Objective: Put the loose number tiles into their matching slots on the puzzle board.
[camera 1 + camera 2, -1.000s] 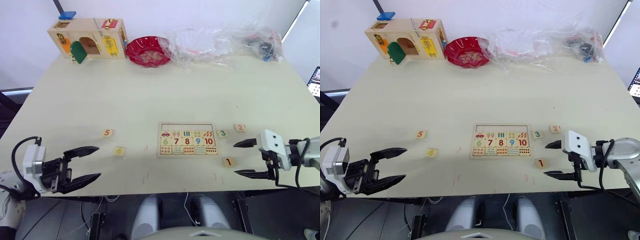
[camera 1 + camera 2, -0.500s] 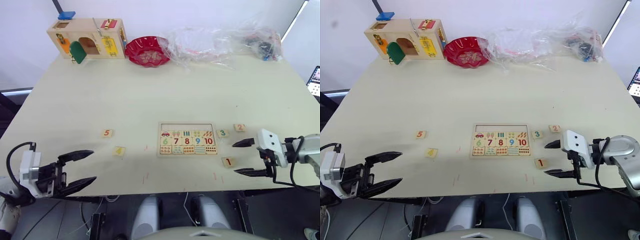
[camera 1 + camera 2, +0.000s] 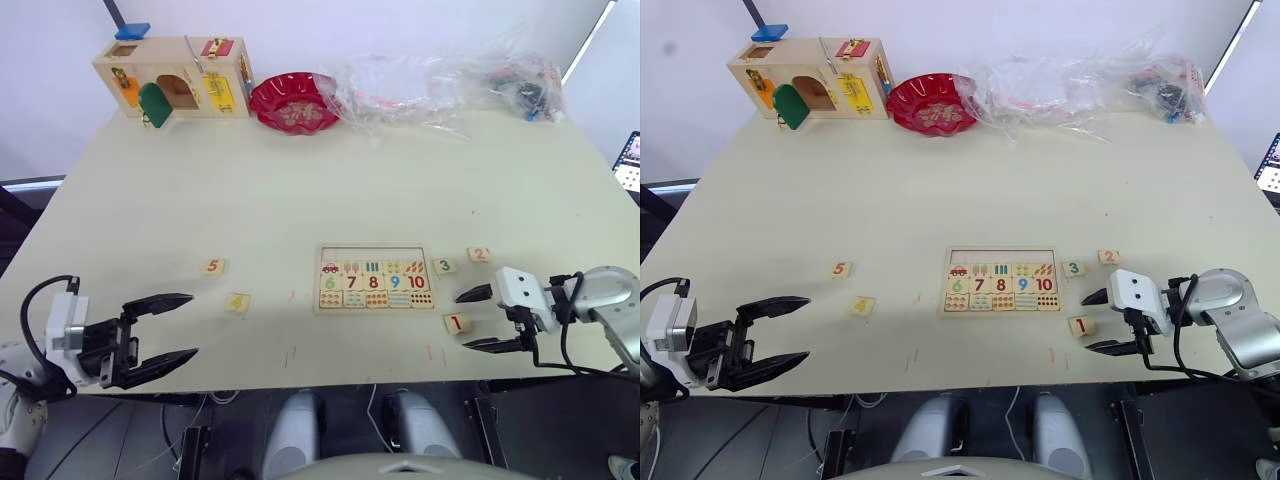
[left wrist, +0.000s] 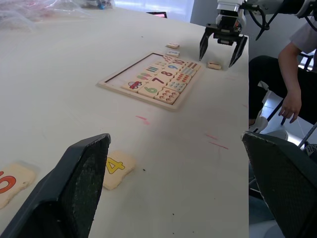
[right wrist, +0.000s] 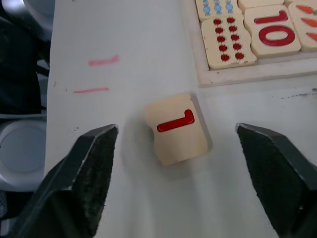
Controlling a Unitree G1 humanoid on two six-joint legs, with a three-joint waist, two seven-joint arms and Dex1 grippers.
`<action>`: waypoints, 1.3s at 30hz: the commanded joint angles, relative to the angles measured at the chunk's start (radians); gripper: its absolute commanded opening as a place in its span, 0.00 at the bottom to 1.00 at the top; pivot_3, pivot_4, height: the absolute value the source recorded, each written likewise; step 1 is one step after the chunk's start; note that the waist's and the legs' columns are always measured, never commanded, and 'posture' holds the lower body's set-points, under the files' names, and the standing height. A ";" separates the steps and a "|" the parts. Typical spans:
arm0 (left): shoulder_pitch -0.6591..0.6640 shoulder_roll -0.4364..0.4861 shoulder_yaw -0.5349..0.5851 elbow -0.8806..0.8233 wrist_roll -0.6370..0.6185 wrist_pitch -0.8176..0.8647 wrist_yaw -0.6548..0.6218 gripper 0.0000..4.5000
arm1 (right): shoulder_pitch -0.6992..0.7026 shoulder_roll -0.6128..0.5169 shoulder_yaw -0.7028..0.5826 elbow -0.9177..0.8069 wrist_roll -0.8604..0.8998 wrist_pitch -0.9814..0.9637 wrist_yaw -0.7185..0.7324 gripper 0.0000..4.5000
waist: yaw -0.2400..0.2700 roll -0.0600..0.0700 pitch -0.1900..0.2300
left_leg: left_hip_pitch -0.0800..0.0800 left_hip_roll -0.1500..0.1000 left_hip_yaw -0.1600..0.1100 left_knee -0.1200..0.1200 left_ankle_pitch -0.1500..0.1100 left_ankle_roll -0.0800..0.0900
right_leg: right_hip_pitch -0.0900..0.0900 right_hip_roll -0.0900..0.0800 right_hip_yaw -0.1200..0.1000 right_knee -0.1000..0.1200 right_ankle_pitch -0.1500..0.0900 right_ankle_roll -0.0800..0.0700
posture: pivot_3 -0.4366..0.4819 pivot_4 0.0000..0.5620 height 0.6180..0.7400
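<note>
The small rectangular pale-wood puzzle board [image 3: 374,278] lies flat near the front of the cream bench [image 3: 300,180], its far row of bare square slots [image 3: 373,254] unfilled. Right gripper [image 3: 474,319]: black fingers spread wide, just beside the red 1 tile [image 5: 176,129], not touching it. Left gripper [image 3: 170,327]: fingers spread, holding nothing, near the yellow 4 tile [image 3: 237,301]
</note>
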 commanded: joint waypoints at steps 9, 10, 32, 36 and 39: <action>-0.011 0.012 0.010 -0.018 0.003 0.009 -0.032 1.00 | -0.019 0.016 0.008 0.025 -0.031 -0.064 0.021 0.75 | -0.001 0.000 0.000 | 0.000 0.000 0.000 0.000 0.000 0.000 | 0.000 0.000 0.000 0.001 0.000 0.000 | 0.48 0.27 1.00; -0.009 0.012 0.011 -0.019 0.003 0.008 -0.032 1.00 | -0.018 0.016 0.010 0.026 -0.034 -0.075 0.025 0.75 | -0.001 0.000 0.000 | 0.000 0.000 0.000 0.000 0.000 0.000 | 0.000 0.000 0.000 0.001 0.000 0.000 | 0.48 0.27 1.00; -0.005 0.005 0.015 -0.021 0.016 0.004 -0.032 1.00 | -0.030 0.027 0.019 0.049 -0.059 -0.122 0.032 0.19 | 0.000 0.000 0.000 | 0.000 0.000 0.001 0.001 0.000 0.000 | 0.000 0.000 0.000 0.001 0.000 0.000 | 0.48 0.27 1.00; -0.007 0.002 0.014 -0.019 0.019 0.001 -0.032 1.00 | -0.032 0.023 0.009 0.033 -0.057 -0.113 0.020 0.19 | 0.000 0.000 0.000 | 0.000 0.000 0.001 0.001 0.000 0.000 | 0.000 0.000 0.000 0.001 0.000 0.000 | 0.48 0.27 1.00; -0.008 -0.002 0.020 -0.020 0.018 0.001 -0.032 1.00 | -0.036 0.003 -0.018 -0.048 -0.046 -0.038 -0.014 0.19 | 0.000 0.000 0.000 | 0.000 0.000 0.001 0.001 0.000 0.000 | 0.000 0.000 0.000 0.001 0.000 0.000 | 0.48 0.27 1.00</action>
